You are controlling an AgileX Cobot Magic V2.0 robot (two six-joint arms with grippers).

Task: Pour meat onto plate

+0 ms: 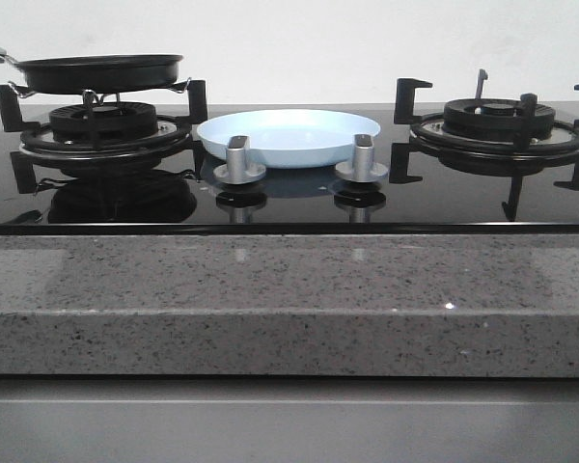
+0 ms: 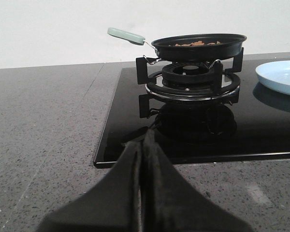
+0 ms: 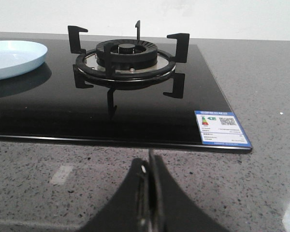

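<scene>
Meat (image 2: 197,43): lot of small, flat, reddish-brown pieces, visible to you only as a thin orange-brown line over the rim of the frying pan (image 2: 198,46). Count and depth of the heap cannot be read at this angle; in the front view the pan wall hides it entirely.

Location: inside the black pan, which sits on the left burner (image 1: 104,125) of the hob, toward the counter's back-left corner.

Handle (image 2: 125,35): pale green, pointing away from the plate toward the counter's left edge. The pan's long axis runs roughly left to right along the counter.

Plate (image 1: 288,135): pale blue, glossy, shallow, bare of food. It rests on the black glass between the two burners, behind the two grey knobs (image 1: 239,159), just beside the pan's right side.

Left gripper (image 2: 142,145): fingers pressed together, holding nothing, low over the counter's front-left part. The pan lies ahead of it and slightly to its right, well apart. You have this arm nearer the handle, so it looks the likelier one for the pick-up.

Right gripper (image 3: 150,166): likewise closed up and empty, near the front-right edge, facing the bare right burner (image 3: 127,58).

Judgement: pouring not begun; your tilt will need to run from handle side toward the plate.
</scene>
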